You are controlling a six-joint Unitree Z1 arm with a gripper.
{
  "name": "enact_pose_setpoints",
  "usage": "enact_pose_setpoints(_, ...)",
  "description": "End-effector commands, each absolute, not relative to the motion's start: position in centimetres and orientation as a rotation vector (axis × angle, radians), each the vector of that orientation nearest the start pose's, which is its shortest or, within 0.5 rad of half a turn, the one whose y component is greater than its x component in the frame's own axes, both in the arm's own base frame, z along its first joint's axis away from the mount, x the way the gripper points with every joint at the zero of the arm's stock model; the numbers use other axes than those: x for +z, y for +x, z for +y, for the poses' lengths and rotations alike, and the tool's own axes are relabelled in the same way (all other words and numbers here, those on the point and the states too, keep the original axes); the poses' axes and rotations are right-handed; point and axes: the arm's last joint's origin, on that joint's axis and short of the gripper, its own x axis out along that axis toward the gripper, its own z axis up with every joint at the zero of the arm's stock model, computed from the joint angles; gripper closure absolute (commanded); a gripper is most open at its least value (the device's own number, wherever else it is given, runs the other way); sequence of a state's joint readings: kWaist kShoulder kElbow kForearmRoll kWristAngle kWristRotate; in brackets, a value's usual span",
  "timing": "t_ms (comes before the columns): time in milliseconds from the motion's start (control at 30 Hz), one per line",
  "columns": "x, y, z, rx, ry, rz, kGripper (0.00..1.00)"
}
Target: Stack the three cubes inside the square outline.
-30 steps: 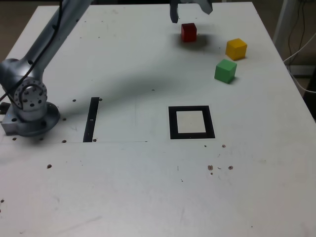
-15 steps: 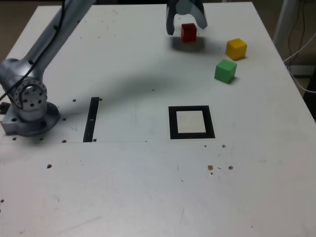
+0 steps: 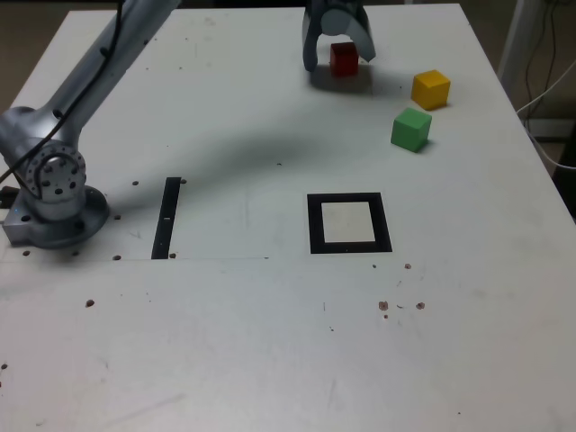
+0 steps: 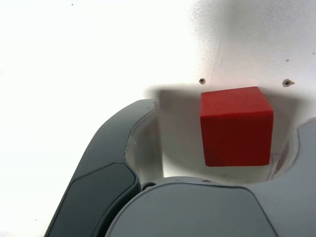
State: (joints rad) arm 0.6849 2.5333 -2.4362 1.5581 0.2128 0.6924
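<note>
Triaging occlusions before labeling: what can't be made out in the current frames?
- Exterior view: upper part of the red cube, behind the gripper.
- Exterior view: upper arm, cut off by the top edge.
- Wrist view: one finger's tip, cut off by the frame edge.
- Exterior view: red cube's far side, facing away.

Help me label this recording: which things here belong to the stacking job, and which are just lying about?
Part of the job:
- red cube, between the claw's open fingers
- yellow cube
- green cube
- black square outline, where the stack goes

Just lying about:
- thin black strip
- cables beyond the table's edge
</note>
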Motion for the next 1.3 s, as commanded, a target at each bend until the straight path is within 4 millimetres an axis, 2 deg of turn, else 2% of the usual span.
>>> enact_pose_setpoints(0, 22.3, 38.0, 32.4, 0.084, 0.11, 1.774, 0.2)
enact_pose_setpoints(133, 22.1, 38.1, 32.5, 0.089, 0.118, 1.78, 0.27)
enact_pose_setpoints(400, 21.4, 38.4, 32.5, 0.07, 0.102, 1.773, 0.33)
enact_pose_setpoints(600, 21.4, 38.5, 32.6, 0.072, 0.102, 1.766, 0.43)
enact_pose_setpoints(733, 21.4, 38.6, 32.6, 0.068, 0.097, 1.759, 0.54)
enact_pose_setpoints(867, 21.7, 38.7, 32.5, 0.071, 0.101, 1.747, 0.64)
enact_pose_setpoints(1000, 22.0, 38.9, 32.4, 0.076, 0.121, 1.745, 0.71)
enact_pose_setpoints(1267, 24.0, 38.7, 31.5, 0.086, 0.167, 1.744, 0.74)
